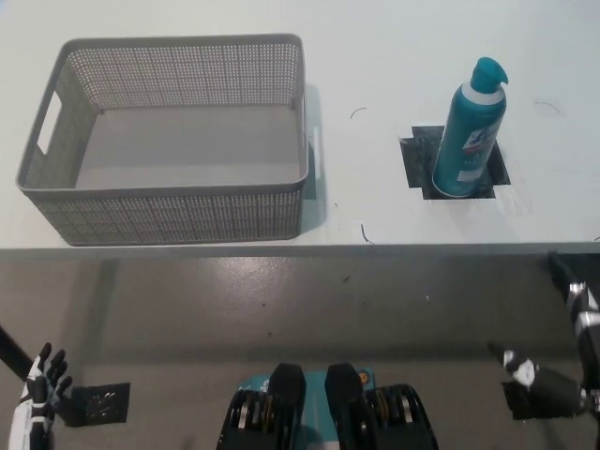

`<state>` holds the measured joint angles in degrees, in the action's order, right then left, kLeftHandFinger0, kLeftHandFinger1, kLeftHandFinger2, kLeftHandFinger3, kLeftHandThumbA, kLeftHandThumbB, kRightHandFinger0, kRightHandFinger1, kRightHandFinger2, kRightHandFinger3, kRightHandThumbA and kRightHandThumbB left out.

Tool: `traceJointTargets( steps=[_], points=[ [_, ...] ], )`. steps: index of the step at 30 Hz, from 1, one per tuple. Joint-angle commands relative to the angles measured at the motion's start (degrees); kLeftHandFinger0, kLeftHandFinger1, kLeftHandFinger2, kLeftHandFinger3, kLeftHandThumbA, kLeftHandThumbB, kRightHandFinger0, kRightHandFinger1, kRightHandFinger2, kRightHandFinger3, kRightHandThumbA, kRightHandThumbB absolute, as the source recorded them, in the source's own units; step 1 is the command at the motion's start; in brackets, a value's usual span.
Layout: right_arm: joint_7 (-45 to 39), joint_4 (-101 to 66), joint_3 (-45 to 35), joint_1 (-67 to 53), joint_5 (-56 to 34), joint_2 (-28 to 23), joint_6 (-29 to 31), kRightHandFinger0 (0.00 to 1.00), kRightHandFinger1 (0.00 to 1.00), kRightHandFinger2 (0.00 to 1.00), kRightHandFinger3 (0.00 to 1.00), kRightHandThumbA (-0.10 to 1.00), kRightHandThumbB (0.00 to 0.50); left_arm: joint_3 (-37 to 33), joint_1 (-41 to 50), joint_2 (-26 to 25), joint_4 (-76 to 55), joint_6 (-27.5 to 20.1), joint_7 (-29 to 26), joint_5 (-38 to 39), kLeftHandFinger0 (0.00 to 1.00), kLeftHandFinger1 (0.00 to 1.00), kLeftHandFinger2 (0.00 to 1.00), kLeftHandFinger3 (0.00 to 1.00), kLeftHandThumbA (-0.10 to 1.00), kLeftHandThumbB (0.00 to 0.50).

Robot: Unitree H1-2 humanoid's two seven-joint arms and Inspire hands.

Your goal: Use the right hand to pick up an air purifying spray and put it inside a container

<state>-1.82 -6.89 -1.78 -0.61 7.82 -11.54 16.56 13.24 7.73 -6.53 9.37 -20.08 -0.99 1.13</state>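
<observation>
Upright teal spray can (pixel 468 136), white label, grey basket (pixel 169 202)

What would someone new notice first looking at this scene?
Probably the teal spray can, standing upright on a dark taped square at the right of the white table. Next, the large grey perforated basket at the left, with nothing inside. Both robot hands hang low below the table edge, white left robot hand, black right robot hand.

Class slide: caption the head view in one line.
Teal spray can upright on black tape, grey basket empty, both hands low.
</observation>
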Motion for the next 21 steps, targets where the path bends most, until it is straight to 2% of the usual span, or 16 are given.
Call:
traceJointTargets(
  steps=[1,3,5,7,8,10,13,15,18,21],
  points=[
    [-1.73,-0.15,0.23,6.11,2.31,-2.43,-5.38,1.00,1.00,1.00,1.00,0.76,0.500,0.57,0.65,-0.60,-0.68,-3.66,-0.37,1.59,1.00,1.00,1.00,1.00,0.94,0.191],
    [-2.99,1.66,0.73,9.77,3.25,-3.80,-10.45,1.00,1.00,1.00,1.00,0.80,0.500,0.56,0.37,-0.62,0.10,-4.39,-0.10,2.42,1.00,1.00,1.00,1.00,0.93,0.218],
    [-3.17,4.66,1.21,12.76,4.50,-4.56,-13.11,1.00,1.00,1.00,1.00,0.90,0.500,0.44,0.51,-0.57,-0.21,-4.05,-0.33,2.00,1.00,1.00,1.00,1.00,0.91,0.211],
    [-2.86,7.78,1.47,14.80,4.74,-4.83,-13.51,1.00,1.00,1.00,1.00,0.96,0.500,0.59,0.63,-0.25,-0.44,-4.08,-0.57,2.40,1.00,1.00,1.00,1.00,0.89,0.197],
    [-2.64,9.77,1.70,15.94,4.82,-4.98,-13.35,1.00,1.00,1.00,1.00,1.00,0.500,0.66,0.58,-0.16,-0.43,-4.21,-0.71,2.46,1.00,1.00,1.00,1.00,0.89,0.214],
    [-2.35,13.17,2.22,17.97,5.56,-5.29,-13.11,1.00,1.00,1.00,1.00,1.00,0.500,0.47,0.64,-0.37,-0.42,-4.32,-0.61,2.05,1.00,1.00,1.00,1.00,0.92,0.225],
    [-5.36,18.40,1.42,21.44,-0.83,-4.71,-13.63,1.00,1.00,1.00,1.00,1.00,0.500,0.37,0.34,-0.26,-0.54,-4.28,-0.78,1.78,1.00,1.00,1.00,1.00,0.90,0.199],
    [-5.42,21.90,1.33,23.68,-1.26,-4.52,-12.93,1.00,1.00,1.00,1.00,1.00,0.500,0.38,0.61,0.06,-1.58,-3.17,-1.01,1.77,1.00,1.00,1.00,1.00,0.87,0.180],
    [-4.86,28.61,0.39,27.66,-2.51,-4.12,-11.22,1.00,1.00,1.00,1.00,1.00,0.500,0.50,0.28,0.00,-0.46,-4.48,-1.15,1.70,1.00,1.00,1.00,1.00,0.88,0.214],
    [-4.87,32.39,-0.34,30.44,-3.84,-4.05,-10.18,1.00,1.00,1.00,1.00,1.00,0.500,0.44,0.29,0.18,-0.84,-3.84,-0.97,2.19,1.00,1.00,1.00,1.00,0.86,0.217]
  ],
)
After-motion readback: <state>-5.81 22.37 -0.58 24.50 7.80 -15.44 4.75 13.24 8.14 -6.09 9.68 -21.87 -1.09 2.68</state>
